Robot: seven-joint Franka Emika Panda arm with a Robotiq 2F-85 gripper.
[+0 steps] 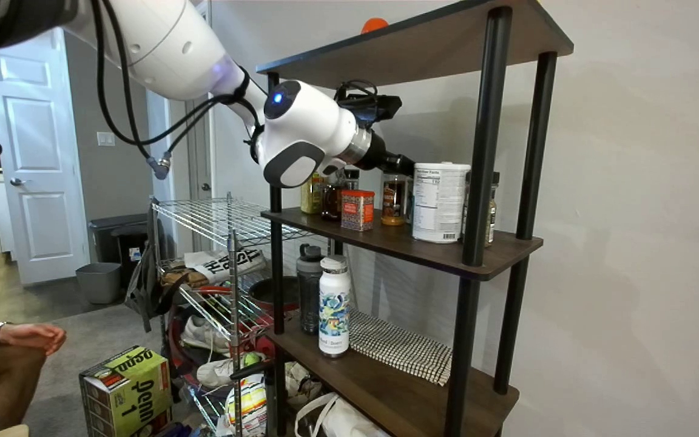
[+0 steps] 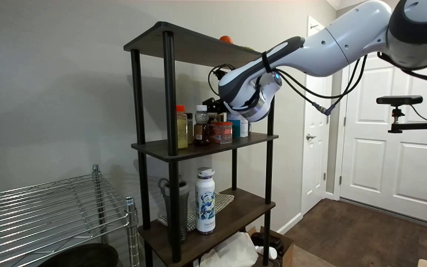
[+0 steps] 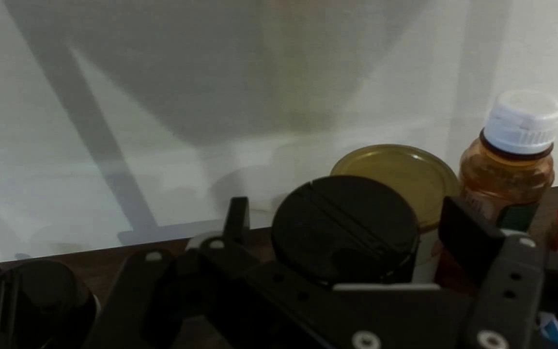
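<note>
Between fingertips (image 3: 470, 237), upright black-capped container (image 3: 344, 225)

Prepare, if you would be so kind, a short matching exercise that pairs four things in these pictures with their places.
Things:
1. black lid
2. gold-coloured can top
3. white patterned bottle
4. round orange thing

Places:
A. partly hidden behind item 1 in the wrist view
B. on the top shelf
C. between the spread fingers of the claw, as the wrist view shows it
D. standing beside a dark grey bottle

Right pairs: 1-C, 2-A, 3-D, 4-B.
</note>
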